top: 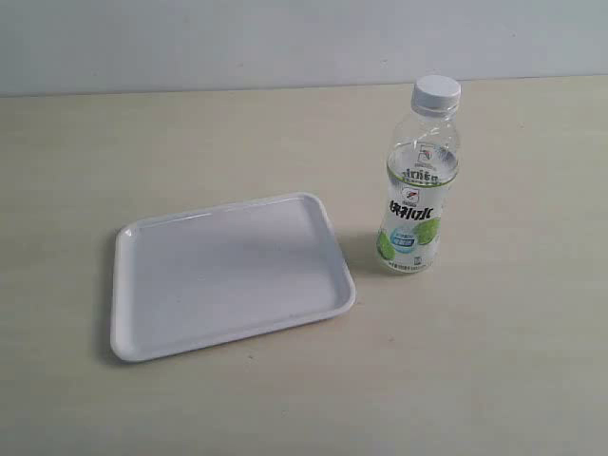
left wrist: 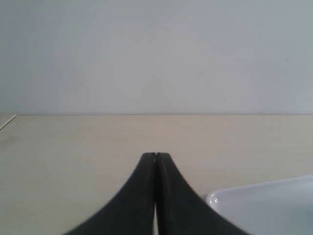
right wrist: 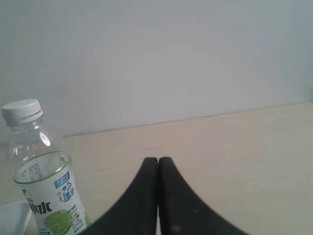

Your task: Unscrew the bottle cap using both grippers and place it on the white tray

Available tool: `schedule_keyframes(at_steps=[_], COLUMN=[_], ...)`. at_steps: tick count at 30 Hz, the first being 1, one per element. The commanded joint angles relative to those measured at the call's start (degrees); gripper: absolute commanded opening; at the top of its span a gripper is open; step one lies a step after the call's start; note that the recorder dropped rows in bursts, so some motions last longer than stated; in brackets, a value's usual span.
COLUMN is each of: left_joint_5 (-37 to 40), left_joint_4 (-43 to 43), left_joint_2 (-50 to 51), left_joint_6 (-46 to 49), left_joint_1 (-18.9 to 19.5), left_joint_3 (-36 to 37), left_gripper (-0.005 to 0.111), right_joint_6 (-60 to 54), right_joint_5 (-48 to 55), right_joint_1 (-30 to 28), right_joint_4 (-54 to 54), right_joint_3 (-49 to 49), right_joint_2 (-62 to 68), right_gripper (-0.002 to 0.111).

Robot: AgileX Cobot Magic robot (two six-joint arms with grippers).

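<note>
The clear bottle with its green, white and blue label stands upright on the table, its white cap screwed on the neck. The white tray lies flat just left of it. Neither gripper shows in the exterior view. In the left wrist view my left gripper is shut with nothing in it, a corner of the tray beside it. In the right wrist view my right gripper is shut and empty, with the bottle and its cap off to one side, apart from the fingers.
The light wooden table runs back to a pale wall. Nothing else stands on it in these views.
</note>
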Motion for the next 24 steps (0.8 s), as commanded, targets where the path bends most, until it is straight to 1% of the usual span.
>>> schedule_keyframes(at_steps=[1, 3, 8, 10, 15, 22, 24], left_joint_5=[-0.1, -0.1, -0.1, -0.1, -0.1, -0.1, -0.1], left_joint_4=[0.2, 0.2, 0.2, 0.2, 0.2, 0.2, 0.2], left_joint_2=[-0.3, -0.3, -0.3, -0.3, -0.3, -0.3, -0.3], left_joint_6=[-0.1, -0.1, -0.1, -0.1, -0.1, -0.1, -0.1], left_joint_1=[0.2, 0.2, 0.2, 0.2, 0.2, 0.2, 0.2], left_joint_3=[0.2, 0.2, 0.2, 0.2, 0.2, 0.2, 0.2], left_gripper=[0.0, 0.0, 0.0, 0.0, 0.0, 0.0, 0.0], right_joint_6=[-0.4, 1.1, 11.4, 12.3, 11.7, 13.0, 13.0], right_joint_5=[-3.9, -9.1, -15.9, -17.5, -25.4, -28.2, -27.8], right_joint_1=[-0.3, -0.3, -0.3, -0.3, -0.3, -0.3, -0.3], right_joint_4=[-0.6, -0.4, 2.0, 2.0, 1.8, 2.6, 0.8], right_joint_3=[0.2, 0.2, 0.2, 0.2, 0.2, 0.2, 0.2], right_joint_2=[-0.4, -0.4, -0.4, -0.4, -0.4, -0.4, -0.4], right_gripper=[0.0, 0.0, 0.0, 0.0, 0.0, 0.0, 0.0])
